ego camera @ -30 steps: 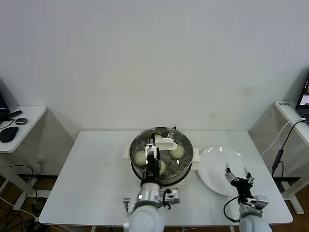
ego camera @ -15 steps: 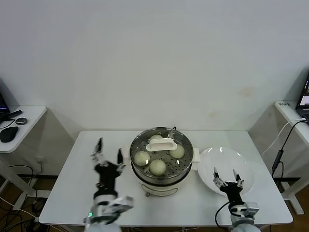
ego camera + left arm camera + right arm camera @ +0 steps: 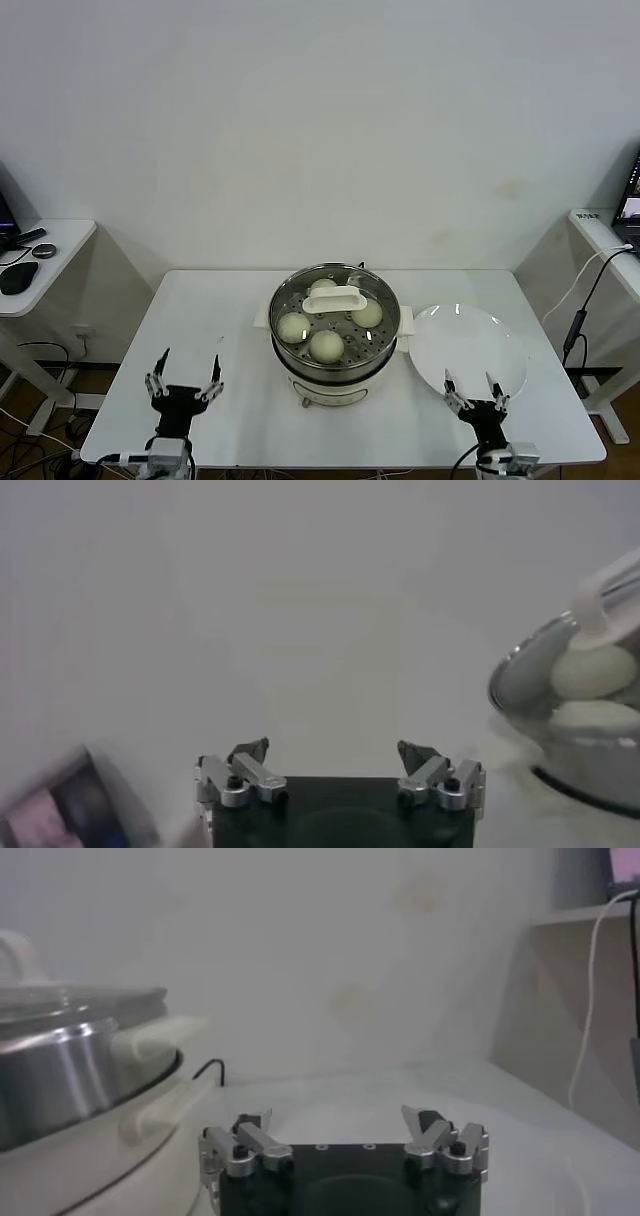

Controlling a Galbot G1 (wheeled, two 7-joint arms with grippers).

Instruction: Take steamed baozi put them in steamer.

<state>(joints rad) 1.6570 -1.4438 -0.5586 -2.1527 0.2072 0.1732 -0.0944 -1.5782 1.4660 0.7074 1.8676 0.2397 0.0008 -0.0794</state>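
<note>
Both grippers, left (image 3: 183,378) and right (image 3: 476,392), are hanging apart at the desk's (image 3: 220,310) near edge; buns (image 3: 326,345) seemingly all sitting in the steamer (image 3: 335,322), so just park clear

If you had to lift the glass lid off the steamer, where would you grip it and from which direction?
Probably by the white bar handle at the centre of the lid, coming straight down from above. It stands raised on the steamer, its long axis running left to right, so fingers would close across its narrow width, front to back.
</note>
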